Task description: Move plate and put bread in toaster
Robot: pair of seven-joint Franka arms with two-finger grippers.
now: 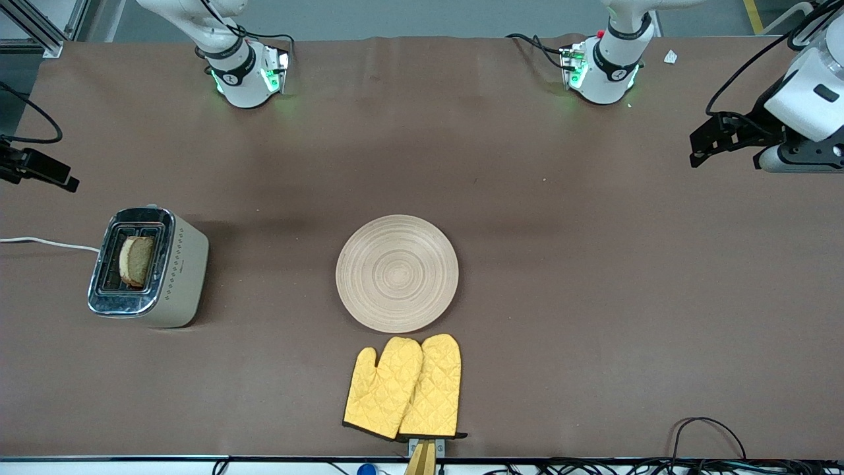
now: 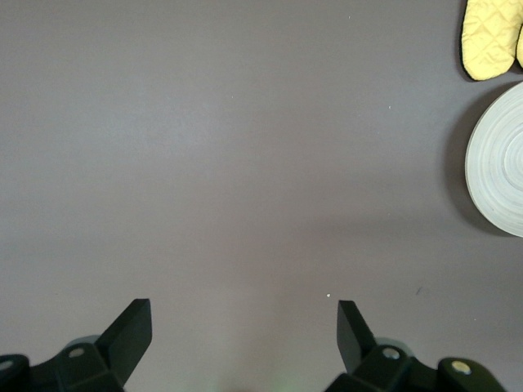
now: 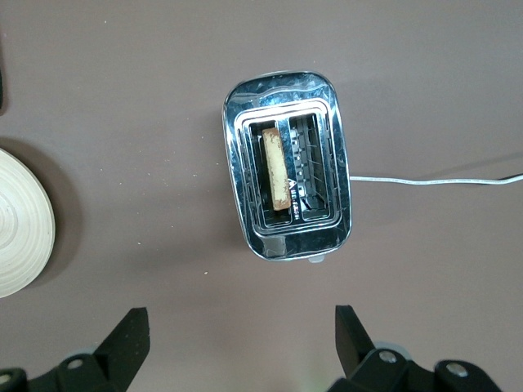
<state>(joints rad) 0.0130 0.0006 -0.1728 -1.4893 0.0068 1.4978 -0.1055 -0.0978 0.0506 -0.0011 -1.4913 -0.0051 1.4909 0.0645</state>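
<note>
While the bread (image 1: 136,260) is already standing upright in one slot of the toaster (image 1: 148,267), poking a little above the chrome top, the plate (image 1: 397,272) is lying bare on the table, well apart from the toaster toward the left arm's end and just beside a pair of yellow oven mitts (image 1: 403,388) that are sitting nearer the front camera. Both tools are hanging with their fingers spread wide and gripping nothing: the right gripper (image 3: 237,343) is hovering over the table beside the toaster, and the left gripper (image 2: 243,336) is waiting over bare cloth, well apart from the toaster. Judging from this, the work is looking finished, so the remaining risk is lying in the retreat: a low sweep by the right arm could be clipping the toaster or snagging its white cord (image 1: 46,243) and dragging it.
</note>
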